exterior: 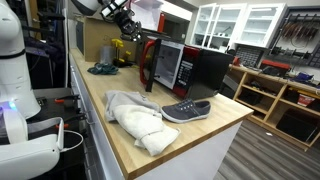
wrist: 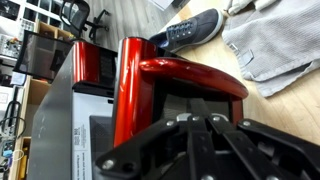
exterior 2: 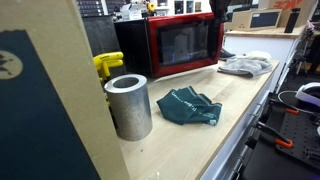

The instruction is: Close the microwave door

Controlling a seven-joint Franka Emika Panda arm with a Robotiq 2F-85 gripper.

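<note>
Wrist view: the end effector is a dark blurry mass cut off at the bottom, fingertips in sight. In an exterior view the microwave buttons are too tiny to read.

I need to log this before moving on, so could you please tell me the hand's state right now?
Hand: shut, close to the microwave door.

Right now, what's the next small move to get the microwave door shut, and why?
Probably press the gripper into the microwave door and swing it toward the microwave casing. In the wrist view the red door edge seems to stand off the front, so it looks ajar, with the gripper close by. Contact isn't clear.
</note>
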